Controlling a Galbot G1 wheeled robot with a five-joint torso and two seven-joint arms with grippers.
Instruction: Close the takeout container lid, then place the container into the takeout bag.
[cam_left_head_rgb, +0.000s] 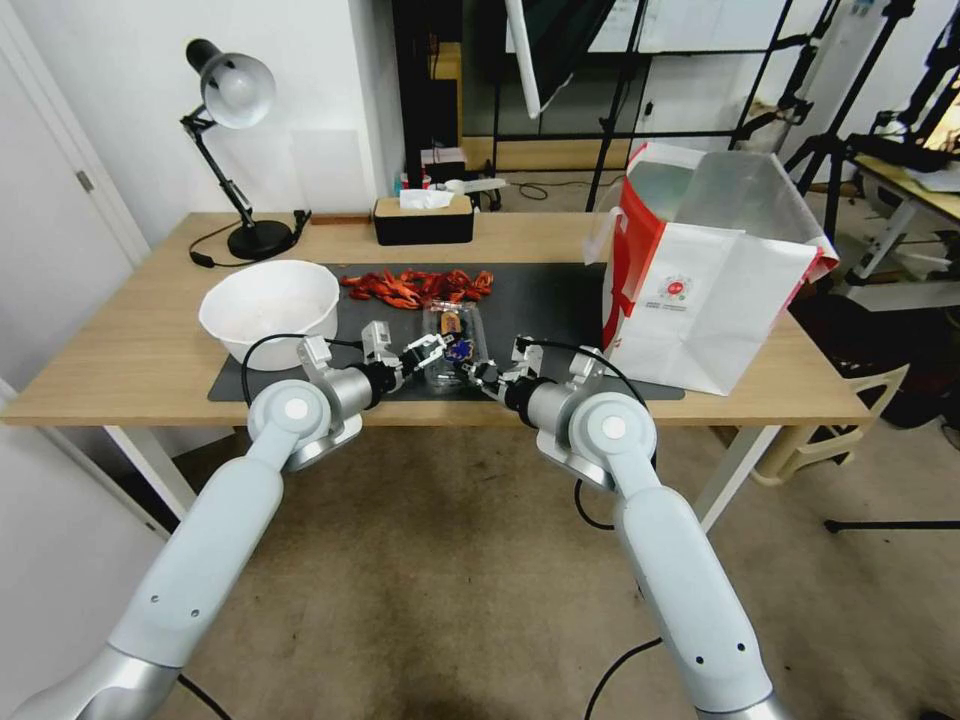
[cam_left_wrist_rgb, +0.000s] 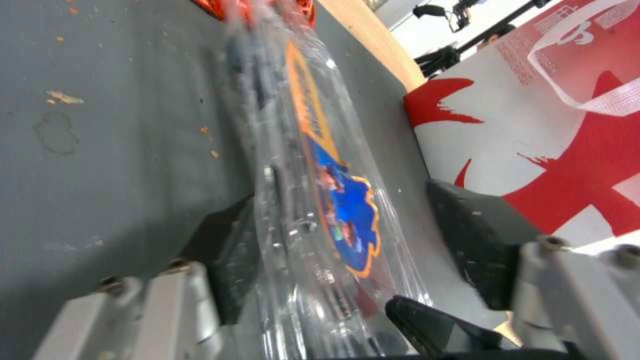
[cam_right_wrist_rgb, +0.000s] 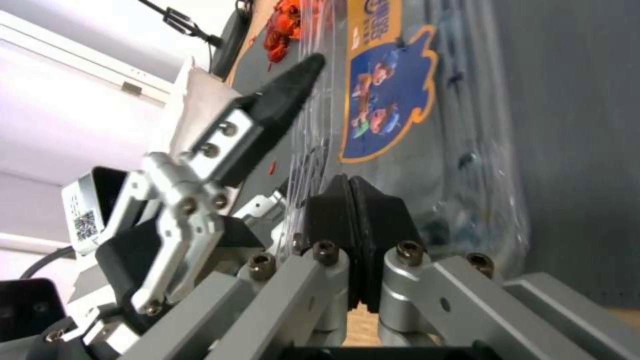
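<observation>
The takeout container (cam_left_head_rgb: 456, 345) lies on the dark mat (cam_left_head_rgb: 550, 290) near the table's front edge, clear plastic with dark berries inside. Its lid (cam_left_wrist_rgb: 343, 210) lies down over the box, blue and orange label up. My left gripper (cam_left_head_rgb: 428, 351) is open at the container's left side. In the left wrist view the box (cam_left_wrist_rgb: 300, 150) sits between the fingers (cam_left_wrist_rgb: 227, 245), one against it and one apart. My right gripper (cam_left_head_rgb: 479, 372) is at the container's near right corner. Its pads (cam_right_wrist_rgb: 350, 220) are pressed together against the rim. The takeout bag (cam_left_head_rgb: 700, 290) stands upright and open to the right.
A white bowl (cam_left_head_rgb: 270, 305) sits left of the container. Red crayfish (cam_left_head_rgb: 420, 285) lie behind it on the mat. A desk lamp (cam_left_head_rgb: 240, 100) and a tissue box (cam_left_head_rgb: 423, 218) stand at the table's back. The bag's red-printed side (cam_left_wrist_rgb: 547, 125) is close by.
</observation>
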